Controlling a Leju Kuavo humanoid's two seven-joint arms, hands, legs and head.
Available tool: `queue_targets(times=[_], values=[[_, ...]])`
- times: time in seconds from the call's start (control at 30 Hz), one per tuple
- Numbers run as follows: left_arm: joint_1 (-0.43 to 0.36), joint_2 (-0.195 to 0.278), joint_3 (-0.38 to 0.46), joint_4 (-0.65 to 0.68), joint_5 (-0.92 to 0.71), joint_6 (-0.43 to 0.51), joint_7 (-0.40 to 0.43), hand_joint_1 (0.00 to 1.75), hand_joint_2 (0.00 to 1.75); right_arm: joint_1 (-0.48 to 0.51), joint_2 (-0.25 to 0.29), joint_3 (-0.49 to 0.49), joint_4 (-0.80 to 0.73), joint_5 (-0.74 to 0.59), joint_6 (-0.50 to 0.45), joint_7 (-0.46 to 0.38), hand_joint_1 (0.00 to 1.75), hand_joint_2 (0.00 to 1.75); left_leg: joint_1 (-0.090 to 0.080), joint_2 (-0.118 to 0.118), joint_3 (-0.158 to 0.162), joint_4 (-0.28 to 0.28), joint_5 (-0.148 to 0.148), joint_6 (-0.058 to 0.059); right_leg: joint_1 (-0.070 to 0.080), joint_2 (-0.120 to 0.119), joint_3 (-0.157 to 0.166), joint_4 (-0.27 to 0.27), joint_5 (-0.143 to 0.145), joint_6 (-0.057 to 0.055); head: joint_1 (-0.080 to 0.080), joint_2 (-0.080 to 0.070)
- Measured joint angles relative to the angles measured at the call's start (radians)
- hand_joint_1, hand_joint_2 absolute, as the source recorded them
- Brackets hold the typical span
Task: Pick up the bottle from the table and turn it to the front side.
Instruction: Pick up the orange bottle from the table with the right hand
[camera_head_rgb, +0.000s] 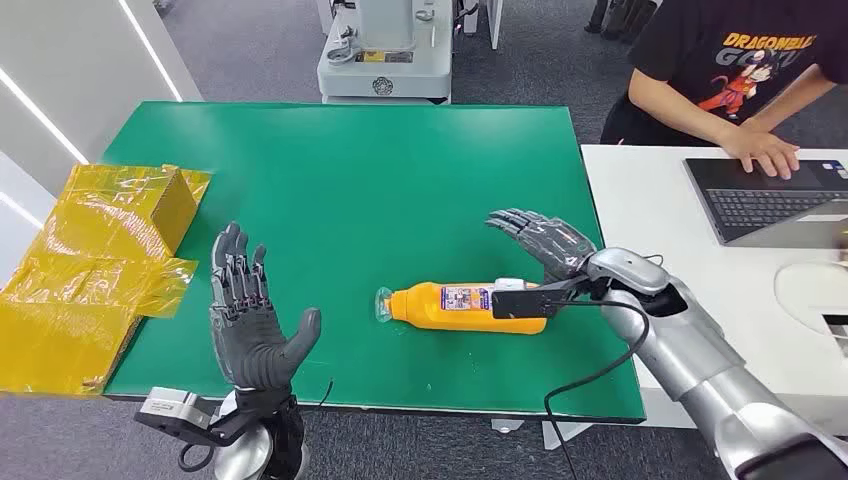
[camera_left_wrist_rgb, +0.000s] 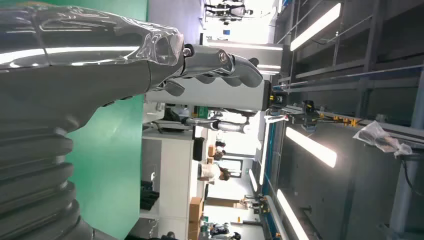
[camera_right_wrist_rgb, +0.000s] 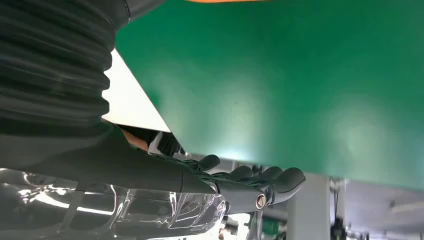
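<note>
An orange bottle with a white label lies on its side on the green table, its clear cap end pointing to the left. My right hand hovers just behind the bottle's base end, fingers spread, holding nothing. My left hand is raised at the table's front left, fingers pointing up and apart, well away from the bottle. A sliver of the orange bottle shows at the edge of the right wrist view, beside my right hand. My left hand is empty in the left wrist view.
A crumpled yellow plastic bag and box lie at the table's left edge. A white table to the right carries a laptop, where a person types. A grey machine base stands behind the green table.
</note>
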Motion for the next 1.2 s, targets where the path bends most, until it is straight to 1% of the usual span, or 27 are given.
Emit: queue_targets(times=[0.2,0.4,0.6,0.77,1.0,1.2], values=[[0.000,0.001,-0.001,0.000,0.003,-0.008,0.000,0.00,1.75,-0.067,-0.001,0.072,0.088,-0.050,0.046,-0.021,0.00,1.75,0.000,-0.001,0.000,0.000,0.000,0.000,0.000,-0.001,0.000,0.000,-0.001,0.000,0.000,0.000],[0.000,0.001,-0.001,0.000,0.003,-0.022,0.000,0.00,1.75,-0.082,-0.007,0.120,0.136,-0.079,0.052,-0.024,0.00,1.75,0.000,-0.001,-0.001,0.000,0.000,0.000,0.000,-0.001,0.000,0.000,-0.001,0.000,0.000,0.000],[-0.006,0.001,-0.002,0.000,0.002,-0.034,0.000,0.00,1.75,-0.059,-0.012,0.161,0.158,-0.120,0.012,-0.030,0.00,1.75,0.000,0.000,0.000,0.000,-0.001,0.000,0.000,0.000,0.000,-0.001,-0.001,0.000,0.000,0.000],[-0.016,0.001,-0.002,0.000,0.001,-0.051,0.000,0.00,1.75,-0.025,-0.019,0.189,0.168,-0.137,0.000,-0.024,0.00,1.75,0.000,-0.002,0.000,0.000,0.000,0.000,0.000,-0.002,0.000,0.000,0.000,0.000,0.000,0.000],[-0.037,-0.001,-0.002,0.005,0.002,-0.069,0.000,0.00,1.75,0.025,-0.033,0.208,0.152,-0.171,-0.054,-0.007,0.00,1.75,0.000,-0.002,0.000,0.000,0.000,0.000,0.000,-0.001,0.000,0.000,-0.001,0.000,0.000,0.000],[-0.042,-0.007,-0.002,0.011,0.000,-0.078,0.000,0.00,1.75,0.047,-0.051,0.213,0.127,-0.182,-0.066,0.003,0.00,1.75,0.000,-0.002,0.000,0.000,-0.001,0.000,0.000,-0.001,0.000,-0.001,-0.001,0.000,0.000,0.000]])
